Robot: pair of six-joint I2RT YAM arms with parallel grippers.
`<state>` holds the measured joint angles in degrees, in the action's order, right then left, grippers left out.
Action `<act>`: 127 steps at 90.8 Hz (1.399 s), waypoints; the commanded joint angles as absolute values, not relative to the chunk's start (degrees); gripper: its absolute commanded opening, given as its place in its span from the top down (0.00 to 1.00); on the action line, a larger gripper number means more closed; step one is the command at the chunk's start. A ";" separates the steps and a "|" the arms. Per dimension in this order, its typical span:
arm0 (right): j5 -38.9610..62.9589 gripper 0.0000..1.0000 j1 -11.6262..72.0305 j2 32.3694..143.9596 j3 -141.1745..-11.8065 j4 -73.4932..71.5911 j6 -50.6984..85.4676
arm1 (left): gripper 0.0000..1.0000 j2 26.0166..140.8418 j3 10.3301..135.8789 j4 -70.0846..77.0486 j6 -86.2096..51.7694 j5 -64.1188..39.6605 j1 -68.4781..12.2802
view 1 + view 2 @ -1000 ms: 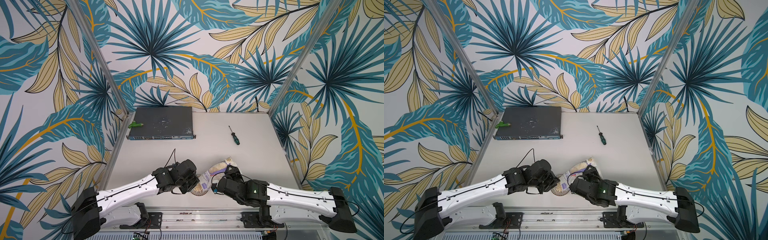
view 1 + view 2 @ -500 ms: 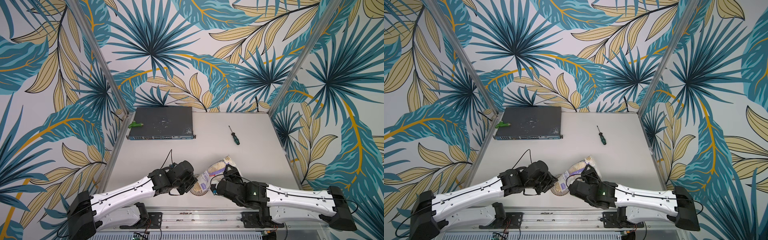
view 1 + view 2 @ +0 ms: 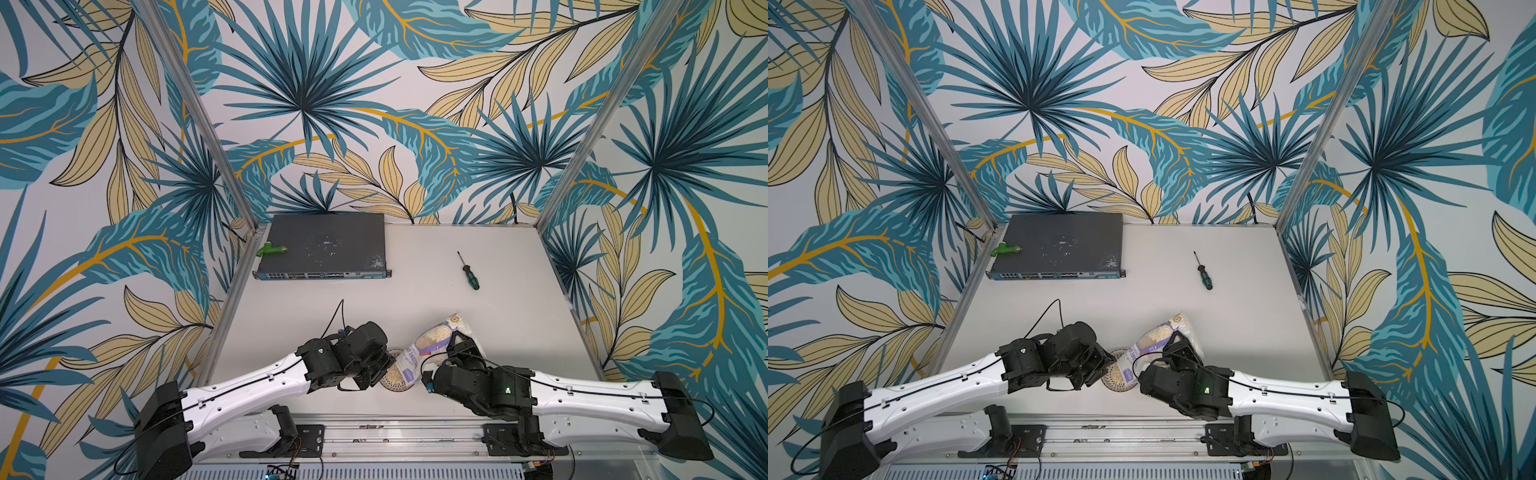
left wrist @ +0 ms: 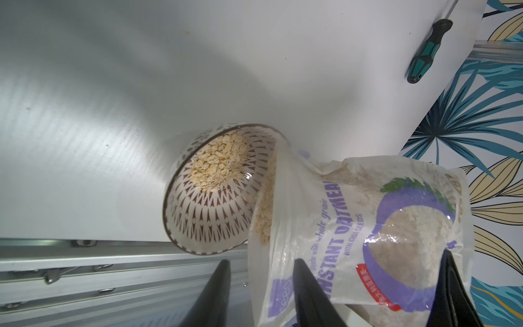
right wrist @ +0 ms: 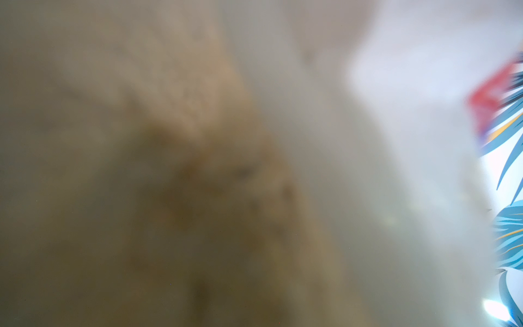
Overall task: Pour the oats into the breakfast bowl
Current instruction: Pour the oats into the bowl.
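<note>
The left hand (image 4: 260,269) has spread its jaws since a second ago; they stand apart, astride the bag's (image 4: 353,226) mouth corner. The right hand (image 3: 459,349) is clamped on the bag's far end. The bag's long axis slopes down to the bowl (image 4: 203,218) between the hands, with its mouth over the rim. Oats (image 4: 218,161) heap inside, so further tipping looks like the right arm's job.

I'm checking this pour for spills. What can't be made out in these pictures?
Left wrist view: the clear plastic bag of pale oats runs off the frame edge; print on its red sticker is too small.
Right wrist view: all beige blur, bag against the lens; the right gripper unseen there.
Both top views: the small dark-patterned white bowl is half hidden under the left gripper and bag.
</note>
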<state>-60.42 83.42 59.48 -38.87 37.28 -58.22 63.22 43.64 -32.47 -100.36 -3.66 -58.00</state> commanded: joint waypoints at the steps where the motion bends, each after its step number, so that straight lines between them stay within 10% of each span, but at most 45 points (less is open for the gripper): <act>1: -68.48 1.00 83.89 58.20 -39.24 31.09 -58.56 | 0.57 62.58 43.15 -33.73 -100.45 -3.16 -58.18; 127: -72.97 1.00 84.99 60.02 -39.58 26.59 -64.76 | 0.54 59.29 41.23 -35.15 -100.90 -1.68 -58.17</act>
<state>-66.00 84.75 61.14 -38.11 30.52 -65.43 60.40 42.24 -34.04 -100.99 -2.57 -58.00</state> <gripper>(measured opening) 0.499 0.456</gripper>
